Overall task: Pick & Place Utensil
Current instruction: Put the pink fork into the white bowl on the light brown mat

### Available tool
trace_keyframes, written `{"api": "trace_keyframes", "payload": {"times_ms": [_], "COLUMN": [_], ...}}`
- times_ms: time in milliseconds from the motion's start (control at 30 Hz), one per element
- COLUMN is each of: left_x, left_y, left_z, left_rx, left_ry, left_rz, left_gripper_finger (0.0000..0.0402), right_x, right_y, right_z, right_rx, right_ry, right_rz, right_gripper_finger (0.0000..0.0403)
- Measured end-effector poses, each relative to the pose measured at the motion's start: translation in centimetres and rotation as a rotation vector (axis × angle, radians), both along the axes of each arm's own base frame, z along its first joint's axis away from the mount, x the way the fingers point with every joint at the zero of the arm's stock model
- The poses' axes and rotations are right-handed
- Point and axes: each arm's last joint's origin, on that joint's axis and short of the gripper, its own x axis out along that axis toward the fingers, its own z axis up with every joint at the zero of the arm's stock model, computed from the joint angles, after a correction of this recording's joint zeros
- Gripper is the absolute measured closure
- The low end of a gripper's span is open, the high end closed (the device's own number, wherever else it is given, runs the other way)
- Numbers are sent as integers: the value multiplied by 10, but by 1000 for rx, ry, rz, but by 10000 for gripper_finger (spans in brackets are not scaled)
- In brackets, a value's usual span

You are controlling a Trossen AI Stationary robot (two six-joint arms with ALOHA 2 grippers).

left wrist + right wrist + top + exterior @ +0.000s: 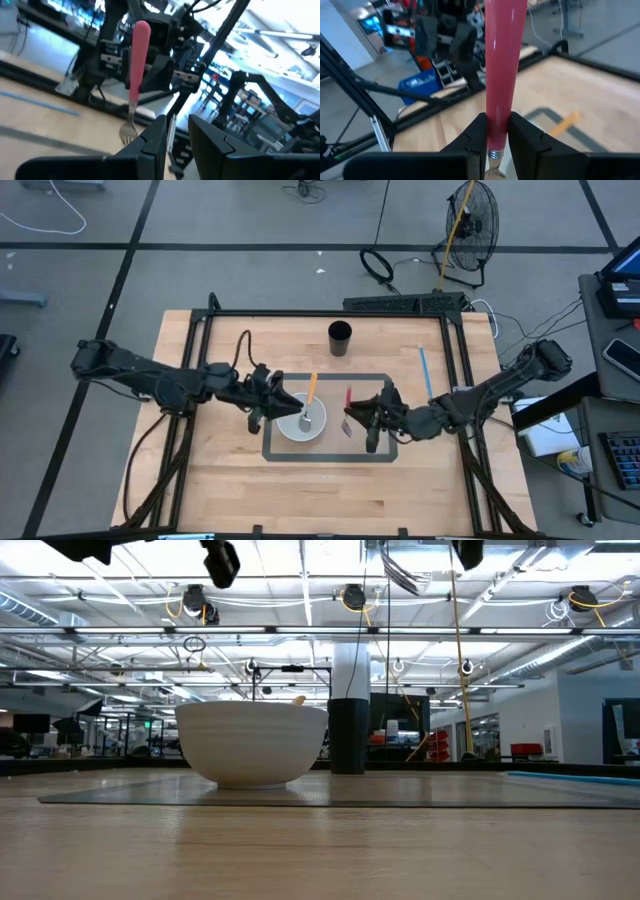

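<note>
My right gripper point(366, 418) point(496, 131) is shut on a fork with a pink-red handle point(348, 394), just right of the white bowl point(302, 421) point(250, 743). The bowl stands on a grey mat point(372, 452). An orange-handled utensil point(312, 388) leans in it, with its head inside and its handle on the far rim. My left gripper point(262, 404) point(177, 131) hovers open at the bowl's left rim. The left wrist view shows the fork point(136, 75) hanging from the right gripper. My right gripper pinches the fork's pink handle at its lower end point(496, 117), just above the metal neck point(493, 154), with one finger on each side. The fork is lifted clear of the table, roughly upright, with its handle up and its tines point(127, 133) down.
A black cup point(340, 338) point(348, 735) stands toward the far edge behind the mat. A blue utensil point(425, 372) point(570, 778) lies on the wood at far right. Bare wood point(320, 495) stretches along the near side. A black frame rail point(330, 312) borders the far edge.
</note>
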Motion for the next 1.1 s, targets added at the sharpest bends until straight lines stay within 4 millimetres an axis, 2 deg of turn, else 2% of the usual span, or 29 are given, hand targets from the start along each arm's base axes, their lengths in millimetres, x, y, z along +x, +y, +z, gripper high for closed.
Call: {"api": "trace_keyframes", "payload": {"times_ms": [233,367,633,833,1100], "left_x": [4,4,4,4,4], "left_y": [3,4,4,3,3], "left_z": [-2,-2,0,-1,-3], "left_rx": [24,67,132,159,173], "left_ry": [-14,-25,-50,-51,-36], "left_rz": [123,153,160,143,137], "left_gripper_finger": [316,316,316,316,311], "right_x": [6,18,44,64,72], "right_y": [-9,-14,-19,-21,-25], "right_z": [2,1,-11,-9,-6], "right_rx": [-13,-10,-16,-8,-20], "right_ry": [-17,-57,-85,-88,-87], "right_rz": [1,45,118,170,173], "right_gripper_finger": [351,351,351,351,351]}}
